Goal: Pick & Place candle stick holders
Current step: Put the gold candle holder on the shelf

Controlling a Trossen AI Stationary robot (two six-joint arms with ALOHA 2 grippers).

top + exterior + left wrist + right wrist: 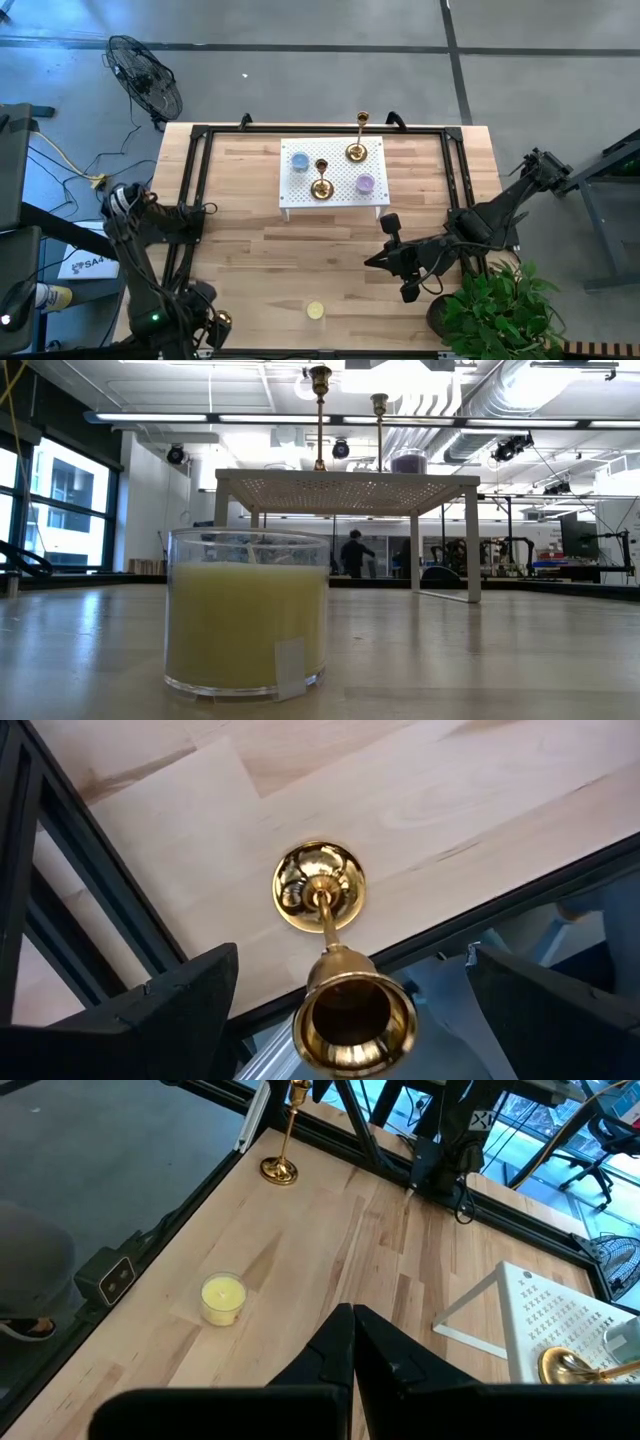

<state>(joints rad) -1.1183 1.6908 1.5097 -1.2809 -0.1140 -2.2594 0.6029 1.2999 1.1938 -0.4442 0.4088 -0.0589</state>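
My left tool (330, 1000) hangs directly over a candle stick holder (322, 900) that stands upright at the near left corner of the worktop (250, 260), close to the black frame rail. Its fingers (170, 1005) are spread as wide as they go, one on each side of the brass cup, and hold nothing. The cup sits in the gap between them, so I judge I am lined up for a pick, with the grasp not yet made.

Two more candle stick holders already stand on the small white perforated stand (335, 202) at the far middle of the worktop: one (321, 184) toward its centre, the other (357, 148) at its far edge, with a blue jar (299, 161) and a purple jar (365, 184) beside them. A yellow candle (315, 311) in a glass sits near the front edge.

My right tool (352, 1342) waits, fully closed and empty, over the worktop in front of the stand's right end.

Next I would lower, close on the stem under the cup, then lift straight up before travelling to the stand. The stem is thin and slick; an off-centre grip could tip it.
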